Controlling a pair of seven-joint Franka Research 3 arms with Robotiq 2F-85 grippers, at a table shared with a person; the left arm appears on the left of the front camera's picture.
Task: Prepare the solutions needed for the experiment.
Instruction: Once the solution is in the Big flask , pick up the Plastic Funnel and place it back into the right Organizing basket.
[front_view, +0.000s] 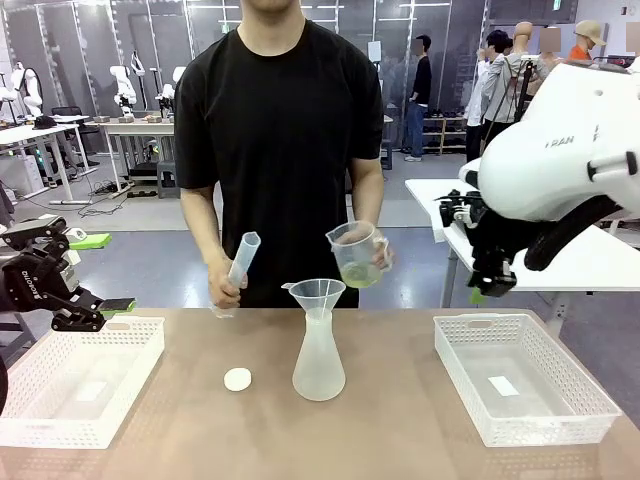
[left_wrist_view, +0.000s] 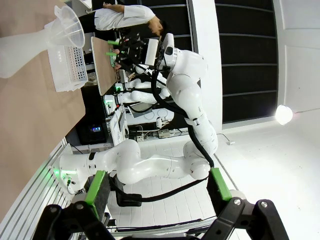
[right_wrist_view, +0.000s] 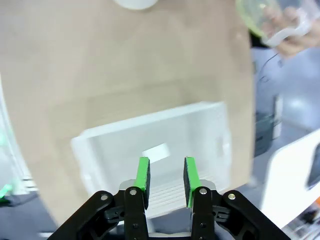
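The person across the table holds a clear beaker (front_view: 356, 254) with the pale yellow-green solutions (front_view: 360, 274) in its bottom, beside a funnel (front_view: 316, 293) that sits in a frosted flask (front_view: 319, 362). Their other hand grips a clear tube (front_view: 241, 262). The right wrist view shows the beaker (right_wrist_view: 256, 16) at top right. My left gripper (front_view: 103, 312) hovers over the left basket's far edge; its fingers (left_wrist_view: 96, 188) stand wide apart, open and empty. My right gripper (front_view: 481, 292) hangs high above the right basket, its pads (right_wrist_view: 143, 175) a narrow gap apart with nothing between them.
White mesh baskets stand at the table's left (front_view: 82, 384) and right (front_view: 524, 378). A small white disc (front_view: 237, 379) lies left of the flask. The left wrist view shows the funnel (left_wrist_view: 67, 27) and my right arm (left_wrist_view: 186, 75) beyond it.
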